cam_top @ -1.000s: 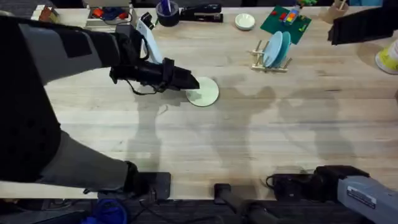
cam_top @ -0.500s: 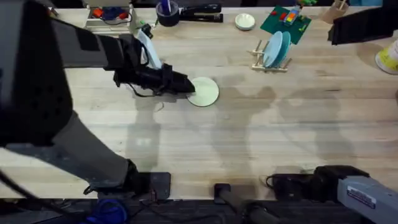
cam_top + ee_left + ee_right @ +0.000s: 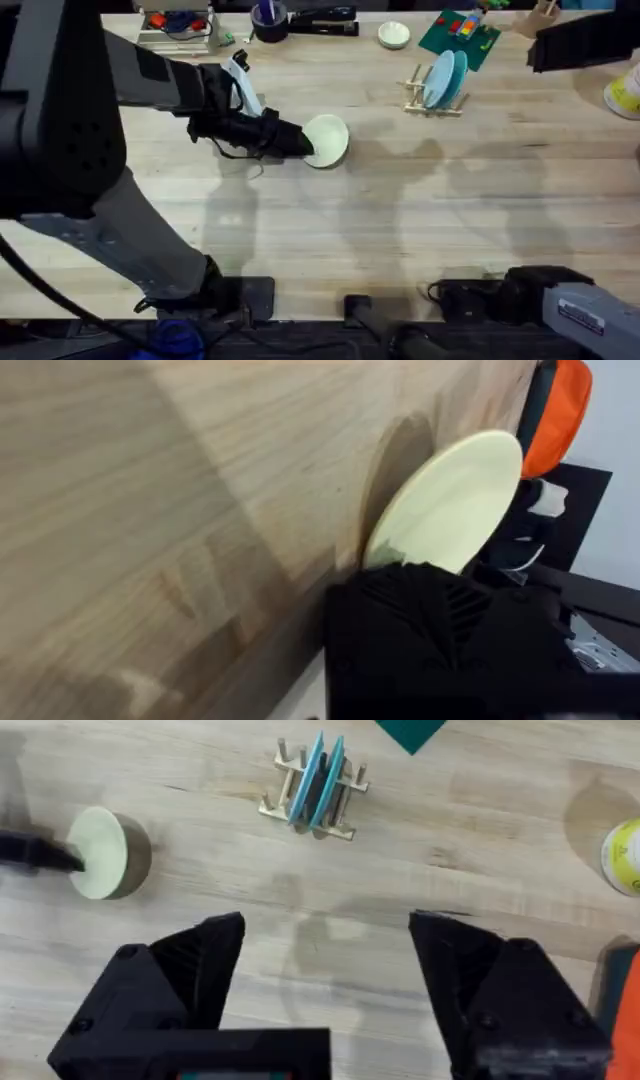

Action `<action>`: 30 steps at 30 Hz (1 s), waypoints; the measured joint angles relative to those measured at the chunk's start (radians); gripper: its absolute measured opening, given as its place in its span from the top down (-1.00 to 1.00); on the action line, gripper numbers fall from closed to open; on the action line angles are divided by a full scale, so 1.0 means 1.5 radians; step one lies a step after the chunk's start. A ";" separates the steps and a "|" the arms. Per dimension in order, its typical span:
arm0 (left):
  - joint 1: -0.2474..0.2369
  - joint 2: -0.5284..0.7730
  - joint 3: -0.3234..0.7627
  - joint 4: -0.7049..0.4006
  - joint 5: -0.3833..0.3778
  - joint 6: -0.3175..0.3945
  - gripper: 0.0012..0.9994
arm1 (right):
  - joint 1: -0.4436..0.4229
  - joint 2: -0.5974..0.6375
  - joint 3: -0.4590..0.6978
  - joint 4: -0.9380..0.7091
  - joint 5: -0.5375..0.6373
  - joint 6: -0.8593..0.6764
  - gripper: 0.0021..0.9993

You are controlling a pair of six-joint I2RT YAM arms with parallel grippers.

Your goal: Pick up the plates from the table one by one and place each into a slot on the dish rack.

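Observation:
A pale cream-yellow plate (image 3: 328,139) stands tilted on the table (image 3: 400,220), its right edge raised. My left gripper (image 3: 303,144) is shut and presses down on its left edge. In the left wrist view the plate (image 3: 450,500) rises out of the black finger (image 3: 440,630). The dish rack (image 3: 437,88) at the back right holds a light blue and a teal plate upright in its slots. My right gripper (image 3: 325,970) hangs high above the table, open and holding nothing. Below it lie the rack (image 3: 315,790) and the cream plate (image 3: 100,865).
A white bowl (image 3: 394,35) and a green mat (image 3: 460,35) lie behind the rack. A yellow-and-white cup (image 3: 625,95) stands at the right edge. Boxes and a dark cup line the far edge. The right arm (image 3: 585,40) shows dark at the upper right.
The cream plate lay flat on the table; it is now tipped by the left gripper pressing its left edge down. The right arm has not moved.

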 joint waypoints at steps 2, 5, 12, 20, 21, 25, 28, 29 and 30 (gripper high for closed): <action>0.000 0.000 0.000 0.000 0.000 0.000 0.92 | 0.000 0.000 0.000 0.000 0.000 0.000 -0.99; 0.000 0.000 0.000 0.000 0.000 0.000 0.92 | 0.000 0.000 0.000 0.000 -0.006 0.012 -0.99; 0.000 0.000 0.000 0.000 0.000 0.000 0.92 | 0.000 0.042 0.001 0.000 -0.096 0.029 -0.98; 0.000 0.000 0.000 0.000 0.000 0.000 0.92 | 0.002 0.156 0.001 0.001 -0.202 0.084 -0.96; 0.000 0.000 0.000 0.000 0.000 0.000 0.92 | 0.006 0.167 0.001 0.001 -0.212 0.089 -0.96; 0.000 0.000 0.000 0.001 0.000 0.000 0.92 | 0.049 0.210 0.001 0.005 -0.235 0.107 -0.96; 0.000 0.000 0.000 0.002 0.000 0.000 0.92 | 0.092 0.244 0.001 0.029 -0.244 0.129 -0.96; 0.000 0.000 0.000 0.002 0.000 0.000 0.92 | 0.104 0.255 0.001 0.039 -0.247 0.139 -0.96; 0.000 0.000 0.000 0.002 0.000 0.000 0.92 | 0.117 0.269 0.001 0.051 -0.248 0.152 -0.96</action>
